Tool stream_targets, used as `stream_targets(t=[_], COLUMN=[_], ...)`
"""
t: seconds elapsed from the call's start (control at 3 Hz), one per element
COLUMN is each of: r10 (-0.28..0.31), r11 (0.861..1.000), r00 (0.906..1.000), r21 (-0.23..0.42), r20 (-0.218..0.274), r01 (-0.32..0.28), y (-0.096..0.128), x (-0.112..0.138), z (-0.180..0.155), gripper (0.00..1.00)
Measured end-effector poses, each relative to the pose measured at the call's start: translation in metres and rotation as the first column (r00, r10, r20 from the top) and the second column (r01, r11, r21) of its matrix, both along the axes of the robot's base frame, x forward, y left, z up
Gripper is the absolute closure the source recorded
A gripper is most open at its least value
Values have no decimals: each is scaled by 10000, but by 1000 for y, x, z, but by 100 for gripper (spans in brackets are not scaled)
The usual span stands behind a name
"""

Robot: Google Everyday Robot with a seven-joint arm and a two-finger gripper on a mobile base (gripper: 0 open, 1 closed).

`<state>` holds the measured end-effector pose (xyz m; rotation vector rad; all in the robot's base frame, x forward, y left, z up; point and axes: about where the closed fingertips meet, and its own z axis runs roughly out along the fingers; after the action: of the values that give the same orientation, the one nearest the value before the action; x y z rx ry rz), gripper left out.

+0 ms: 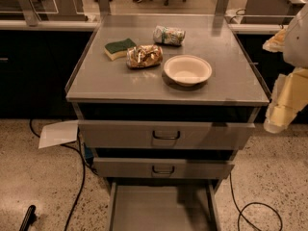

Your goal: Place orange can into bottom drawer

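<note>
The orange can (144,56), dented and golden-orange with brown mottling, lies on its side on the grey cabinet top (226,81), left of centre. The bottom drawer (144,211) is pulled open at the bottom of the view, and the part of its flat grey floor that shows is bare. My gripper (281,102) hangs at the right edge of the view, beside the cabinet's right front corner. It is well to the right of the can and holds nothing that I can see.
A green-and-yellow sponge (119,48) lies just left of the can. A white-and-green can (169,35) lies behind it and a white bowl (187,70) to its right. The two upper drawers (166,134) are slightly open. Paper (57,134) and cables (77,186) lie on the floor.
</note>
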<state>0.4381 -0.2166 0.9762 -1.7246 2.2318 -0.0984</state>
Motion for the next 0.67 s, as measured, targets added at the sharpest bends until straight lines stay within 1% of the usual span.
stream_targets(t=[0.33,0.67], r10=[1,87], r11=[10000,9997], r00=[10000,9998], r21=[3,212], r20=[2,155], r01=[-1,-91], y=[0,4], x=[0,8], z=[0,4], gripper=[0,0])
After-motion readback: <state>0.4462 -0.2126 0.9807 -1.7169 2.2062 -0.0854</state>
